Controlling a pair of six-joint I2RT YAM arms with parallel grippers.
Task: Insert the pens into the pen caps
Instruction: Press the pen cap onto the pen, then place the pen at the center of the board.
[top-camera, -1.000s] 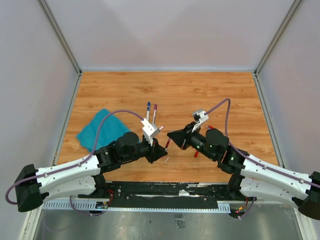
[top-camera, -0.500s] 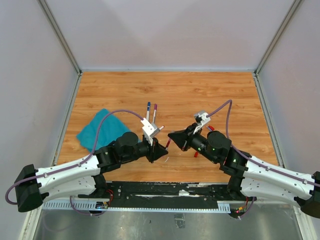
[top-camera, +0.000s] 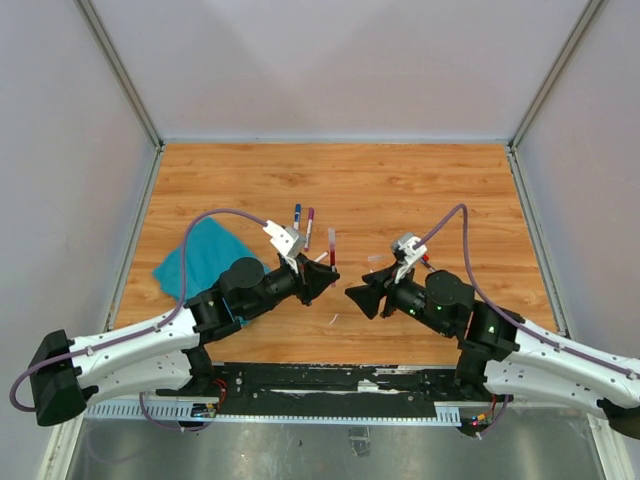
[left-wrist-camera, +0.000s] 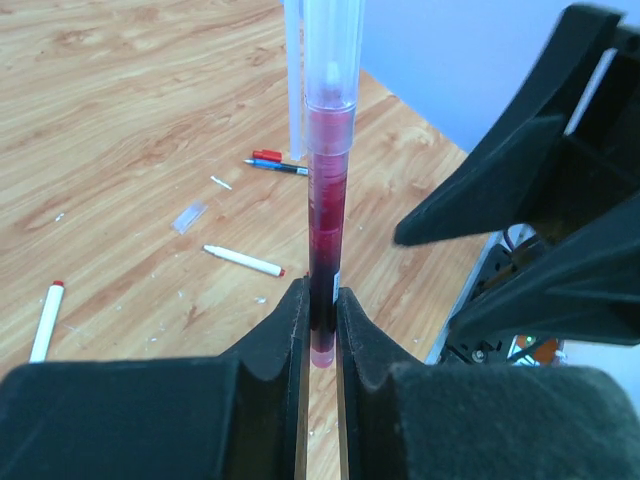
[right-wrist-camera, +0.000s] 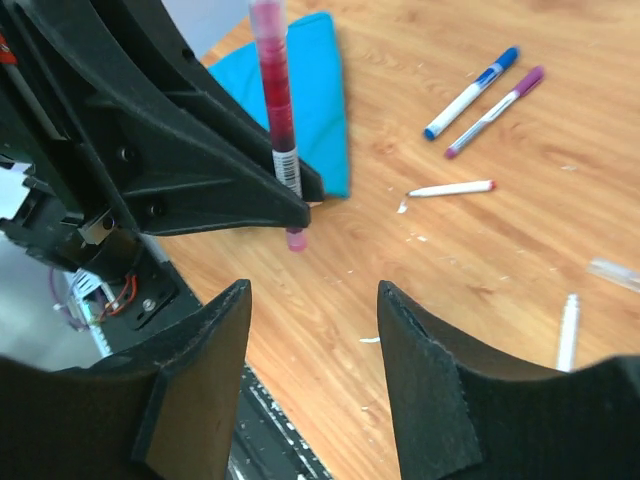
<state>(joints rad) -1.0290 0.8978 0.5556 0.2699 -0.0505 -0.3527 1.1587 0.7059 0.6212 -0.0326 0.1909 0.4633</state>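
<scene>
Item: red pen (left-wrist-camera: 328, 200). I am seeing the left gripper (left-wrist-camera: 320, 300) clamping its lower end at the centre of the left wrist frame, with its long axis running vertically and its clear end pointing up. Right gripper (right-wrist-camera: 312, 300): fingers standing apart, holding nothing.

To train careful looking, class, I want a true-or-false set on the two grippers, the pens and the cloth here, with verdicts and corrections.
1. The left gripper is clamped on a red pen held upright. True.
2. The right gripper is carrying a cap. False: its jaws stand open with nothing between them.
3. The teal cloth covers the blue pen and the purple pen. False: both lie on bare wood, apart from the cloth.
4. The blue pen and the purple pen lie side by side. True.
</scene>
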